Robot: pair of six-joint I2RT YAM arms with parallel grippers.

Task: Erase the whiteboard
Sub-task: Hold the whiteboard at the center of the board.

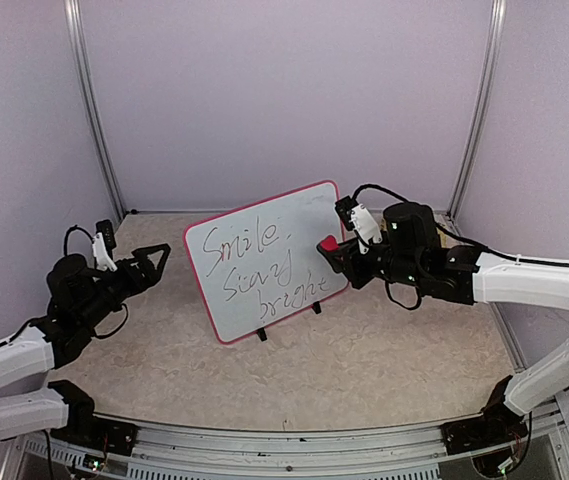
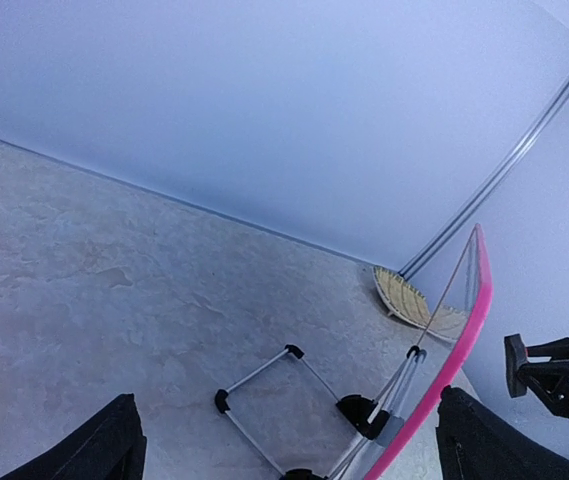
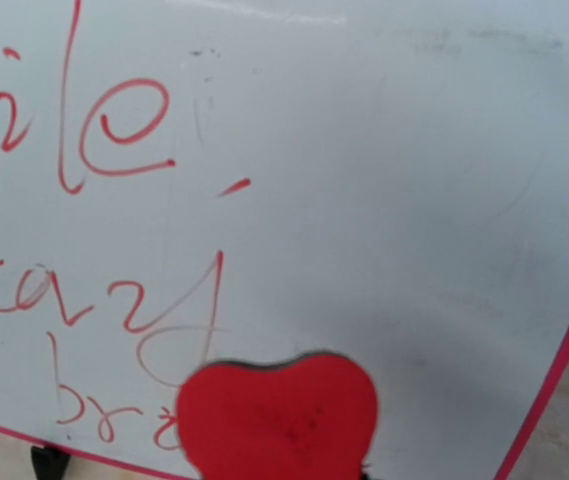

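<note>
The whiteboard [image 1: 299, 215], white with a pink-red frame, stands tilted on small black feet mid-table and carries red handwriting [image 1: 249, 262]. In the right wrist view the whiteboard [image 3: 394, 150] fills the frame: writing on its left, its right part bare with faint smudges. My right gripper [image 1: 332, 250] is shut on a red heart-shaped eraser [image 1: 330, 243], which is held a little way in front of the board's right side. The eraser [image 3: 279, 415] hides the fingers in the wrist view. My left gripper [image 1: 159, 262] hangs open just left of the board, holding nothing. Its wrist view shows the board's pink edge [image 2: 446, 368].
Behind the board, a wire stand [image 2: 264, 395] with black feet props it up. A leaf-shaped dish [image 2: 409, 300] lies at the back by the corner post. Pale walls close in the table on three sides.
</note>
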